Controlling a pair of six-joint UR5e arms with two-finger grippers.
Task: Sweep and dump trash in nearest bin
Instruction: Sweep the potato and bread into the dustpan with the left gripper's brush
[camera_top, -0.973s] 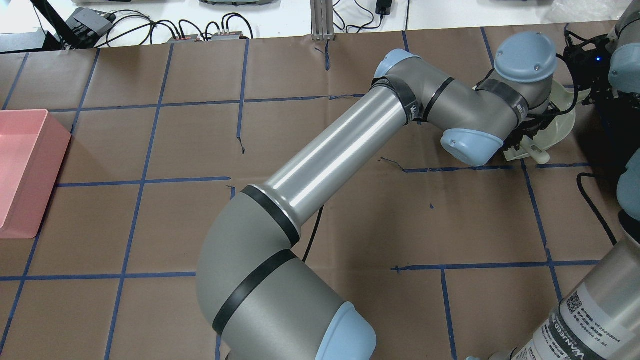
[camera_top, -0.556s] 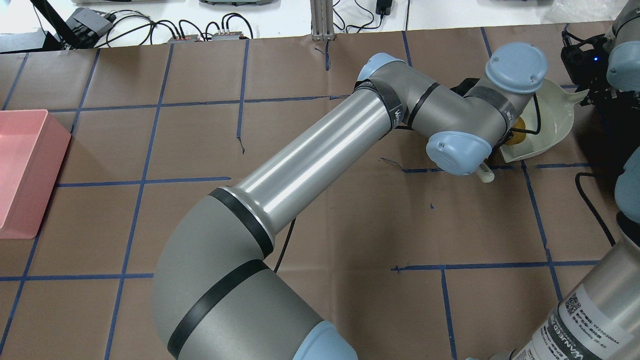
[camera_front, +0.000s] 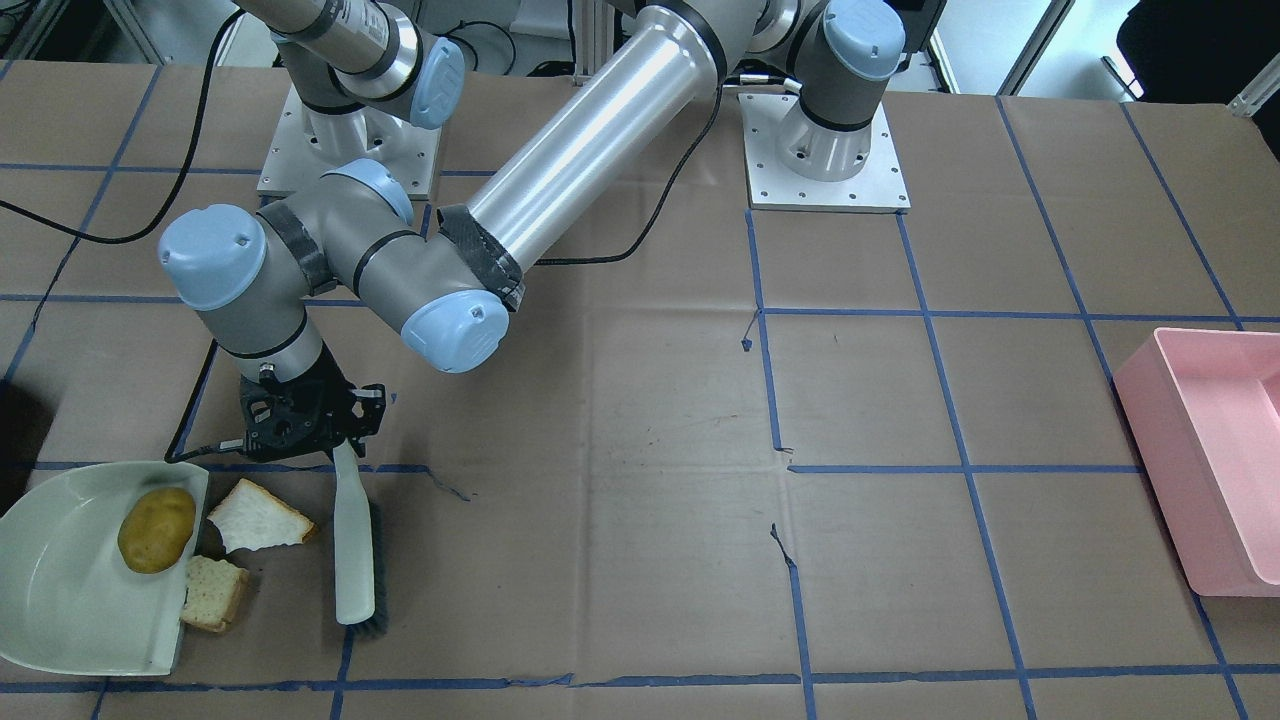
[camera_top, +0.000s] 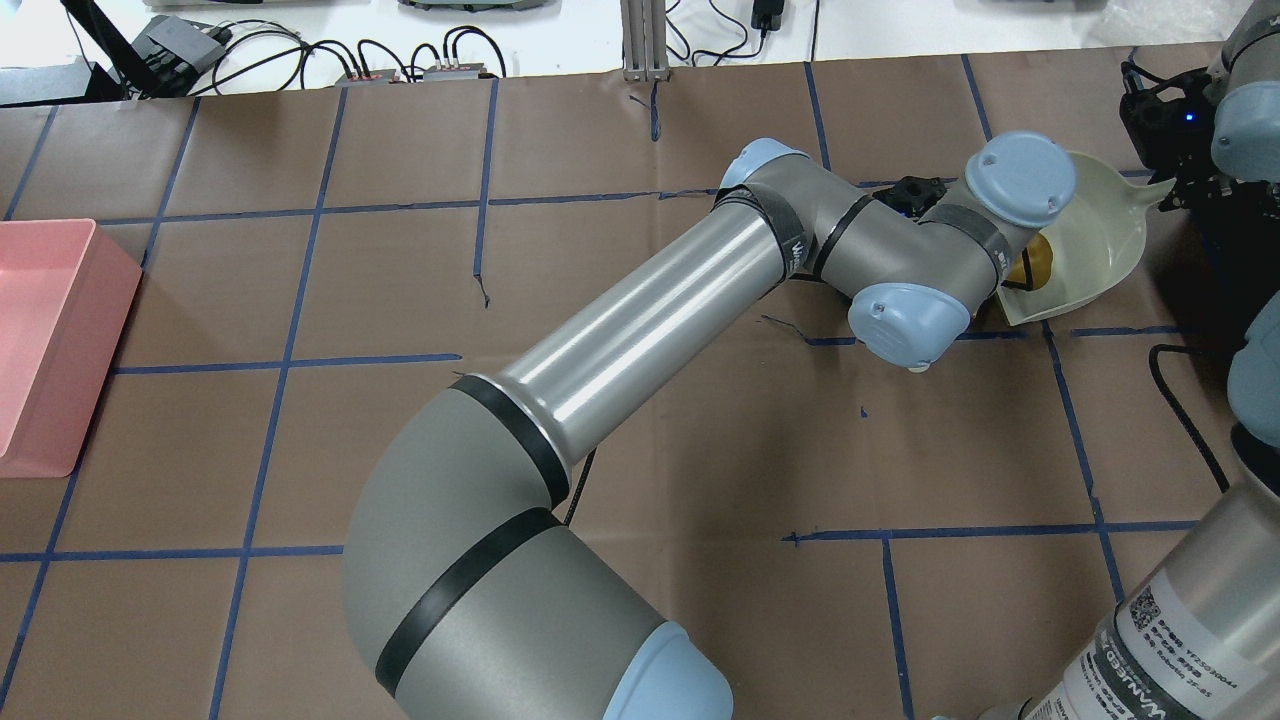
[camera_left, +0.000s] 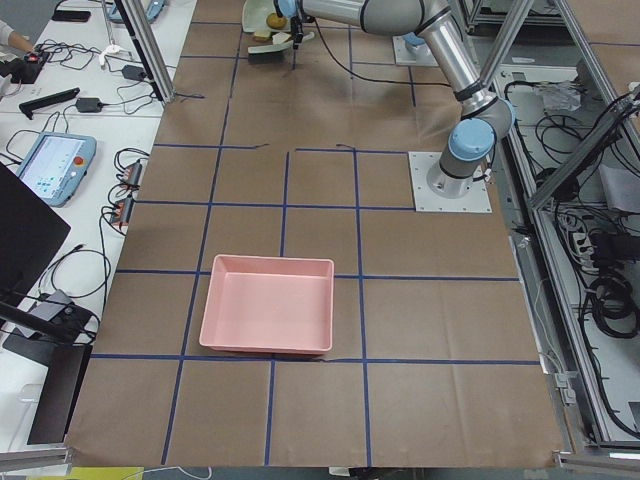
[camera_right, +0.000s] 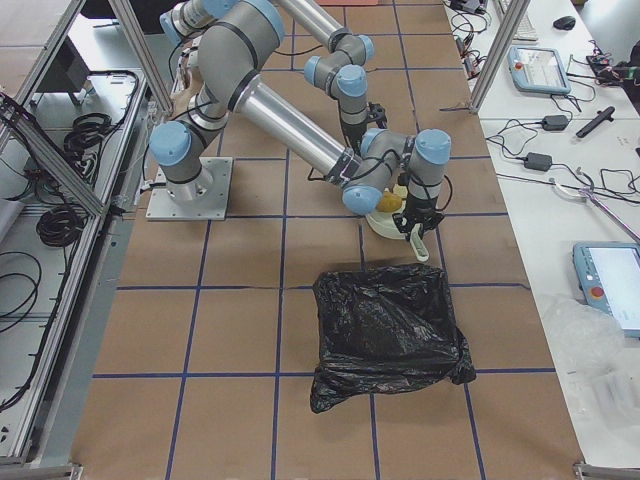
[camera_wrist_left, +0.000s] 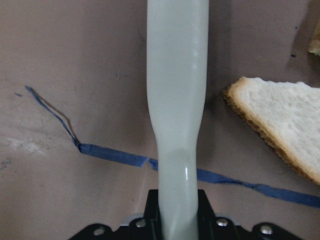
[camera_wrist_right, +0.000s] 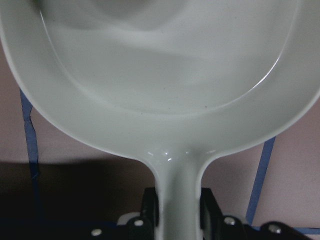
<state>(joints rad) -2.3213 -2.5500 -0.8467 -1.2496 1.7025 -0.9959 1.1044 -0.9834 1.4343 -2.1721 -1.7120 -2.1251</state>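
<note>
Desk (camera_front: 620, 400) covered in brown paper with a blue tape grid. Left arm (camera_front: 590, 140) reaches across to the far corner on the robot's right, where all the work sits. Black trash bag (camera_right: 385, 335) bunched on the desk at the right-hand end, near that corner. Pink bin (camera_front: 1225, 450) well apart, in the desk's left-hand half. Pale green dustpan (camera_front: 60, 590) flat on the desk in the far right corner, its open lip facing the desk's middle; the right gripper (camera_wrist_right: 177, 210) is pinched on its handle. Brush (camera_front: 353, 545) with a white back and dark bristles stands just beside the pan's lip, held by the handle end in the left gripper (camera_front: 338, 440), which is clamped on it. Trash – potato (camera_front: 156, 528), yellow-brown, lies inside the pan close to the lip. Larger bread piece (camera_front: 258, 517) lies on the desk between lip and brush, a small gap from the brush. Smaller bread piece (camera_front: 213, 592) sits at the lip itself – touching the pan's edge.
</note>
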